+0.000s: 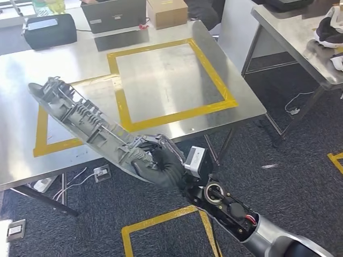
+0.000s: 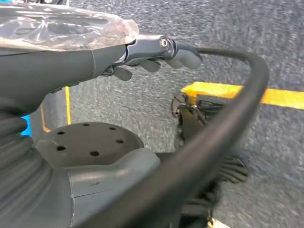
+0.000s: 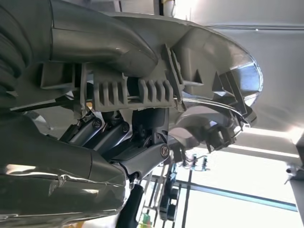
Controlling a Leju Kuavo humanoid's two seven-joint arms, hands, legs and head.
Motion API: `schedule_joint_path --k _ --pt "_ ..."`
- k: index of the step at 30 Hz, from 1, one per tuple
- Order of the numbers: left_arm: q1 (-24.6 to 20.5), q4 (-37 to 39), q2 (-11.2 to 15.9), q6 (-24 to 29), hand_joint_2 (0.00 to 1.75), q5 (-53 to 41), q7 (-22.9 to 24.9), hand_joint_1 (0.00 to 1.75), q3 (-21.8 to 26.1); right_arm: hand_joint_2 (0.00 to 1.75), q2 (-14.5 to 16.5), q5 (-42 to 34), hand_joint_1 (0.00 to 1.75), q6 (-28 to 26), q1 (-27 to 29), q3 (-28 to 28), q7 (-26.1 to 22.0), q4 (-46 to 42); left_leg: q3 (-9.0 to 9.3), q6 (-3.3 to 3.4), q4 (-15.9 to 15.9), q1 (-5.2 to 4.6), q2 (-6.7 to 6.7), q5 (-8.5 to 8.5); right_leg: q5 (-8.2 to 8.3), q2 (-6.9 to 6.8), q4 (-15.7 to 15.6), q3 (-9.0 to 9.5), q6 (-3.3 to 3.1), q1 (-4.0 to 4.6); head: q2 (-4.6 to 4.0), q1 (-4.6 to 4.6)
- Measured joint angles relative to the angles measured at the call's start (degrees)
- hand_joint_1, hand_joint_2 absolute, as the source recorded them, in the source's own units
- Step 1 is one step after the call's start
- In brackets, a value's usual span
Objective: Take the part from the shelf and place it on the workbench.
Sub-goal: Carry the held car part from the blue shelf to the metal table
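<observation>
The right hand, in a dark glove, is clamped around one end of a long grey plastic part. Seen from the head, the part slants up and away to the left, its far end well in over the top of a steel table, above a yellow tape outline; whether it touches the table cannot be told. The right wrist view adds the close detail: the thumb lies across the ribbed inner side of the part and the fingers press from the other side.

The left hand hangs over dark carpet, its fingers lying fairly straight and close together with nothing in them. A thick black cable crosses that view and hides much of the floor.

At the table's far edge sit a black case and a cardboard box, the box partly cut off.
</observation>
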Motion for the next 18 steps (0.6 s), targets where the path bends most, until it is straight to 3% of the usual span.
schedule_joint_path --k 2,4,5,7,9,12,14,17,18 --pt "0.02 0.00 0.00 0.00 1.75 0.04 0.00 0.00 -0.13 1.75 -0.01 0.21 1.75 -0.29 -0.28 -0.20 -0.05 -0.09 -5.45 -0.39 6.96 0.07 -0.01 -2.49 -0.65 0.05 -0.17 0.70 -0.23 -0.05 0.00 -0.26" --pt "0.26 0.00 0.06 0.00 1.75 0.15 0.01 0.00 -0.34 1.75 -0.01 0.63 1.75 -1.01 -0.30 -0.32 -0.19 -0.20 -8.56 -0.60 8.32 0.16 0.00 -3.28 -1.67 0.23 -0.18 1.83 -0.19 -0.08 0.00 -0.36" --pt "0.35 0.00 0.11 0.00 1.75 0.22 0.02 0.00 -0.44 1.75 -0.01 0.87 1.75 -1.53 -0.30 -0.45 -0.32 -0.23 -8.72 -0.62 6.25 0.19 0.00 -1.78 -2.23 0.31 -0.18 2.56 -0.10 -0.10 0.00 -0.45" --pt "0.42 0.00 0.21 0.00 1.75 0.32 0.02 0.00 -0.58 1.75 -0.01 1.21 1.75 -2.63 -0.30 -0.79 -0.76 -0.29 -7.52 -0.39 -1.03 0.19 0.01 4.24 -3.37 0.36 -0.08 4.00 0.24 -0.08 0.00 -0.66" --pt "0.37 0.00 0.26 0.00 1.75 0.40 0.01 0.00 -0.73 1.75 -0.02 1.18 1.75 -3.53 -0.25 -1.21 -1.34 -0.46 -6.54 0.20 -5.74 -0.02 0.01 8.06 -4.44 0.49 0.20 4.66 0.79 0.09 0.00 -0.82" --pt "0.32 0.00 0.18 -0.01 1.75 0.47 -0.16 0.00 -0.92 1.75 -0.05 0.47 1.75 -4.71 -0.08 -2.27 -2.09 -1.34 -6.01 1.14 -6.30 -0.14 -0.10 8.28 -5.76 0.48 0.15 4.79 1.80 0.10 0.00 -0.65" --pt "0.25 0.00 0.14 -0.09 1.75 0.48 -0.38 0.00 -0.99 1.75 -0.17 0.09 1.75 -5.36 -0.04 -3.18 -2.33 -1.97 -5.19 1.83 -6.80 0.04 -0.05 7.86 -7.64 0.23 2.59 4.03 2.42 0.00 0.00 -0.43" --pt "0.11 0.00 0.17 -0.20 1.75 0.52 -0.51 0.00 -1.12 1.75 -0.48 -0.21 1.75 -6.09 0.15 -4.28 -2.53 -2.33 -4.24 2.47 -7.06 0.01 -0.03 7.10 -12.33 0.04 13.59 -1.70 2.97 -0.19 0.00 0.09" --pt "0.12 0.00 0.16 -0.22 1.75 0.56 -0.55 0.00 -1.22 1.75 -0.58 -0.03 1.75 -6.47 0.23 -4.55 -2.53 -2.34 -3.97 2.49 -7.05 -0.03 -0.05 6.82 -12.71 0.02 16.24 -3.50 3.05 -0.23 0.00 0.22"
